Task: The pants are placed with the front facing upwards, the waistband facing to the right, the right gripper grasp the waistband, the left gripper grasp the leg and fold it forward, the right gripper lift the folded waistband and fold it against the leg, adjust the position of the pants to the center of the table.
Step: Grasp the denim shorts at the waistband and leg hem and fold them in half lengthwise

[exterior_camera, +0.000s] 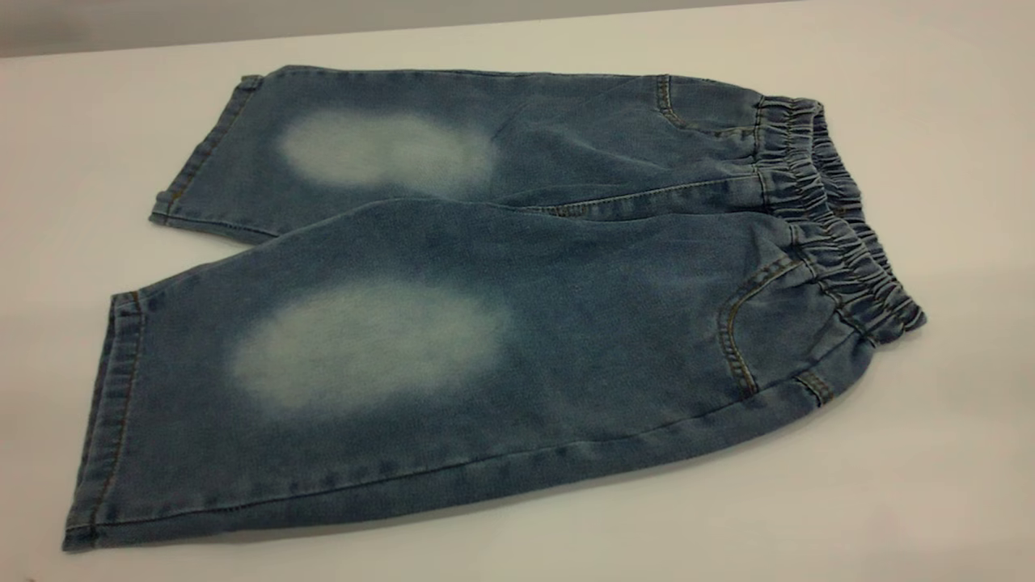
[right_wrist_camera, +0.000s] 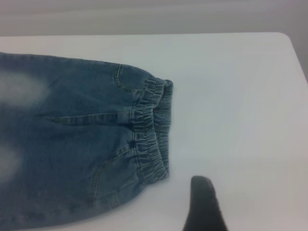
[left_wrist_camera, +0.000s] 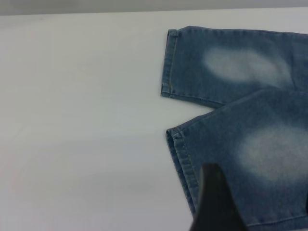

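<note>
While the pants (exterior_camera: 485, 307) lie flat, both grippers' fingers are partly open.

White table (exterior_camera: 930, 145), denim pants (exterior_camera: 566, 323) lying flat

Soft, even light; faint shadows.

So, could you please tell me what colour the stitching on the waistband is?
Tan, on the darker blue gathered waistband of the pants; the exterior view shows it best.
</note>
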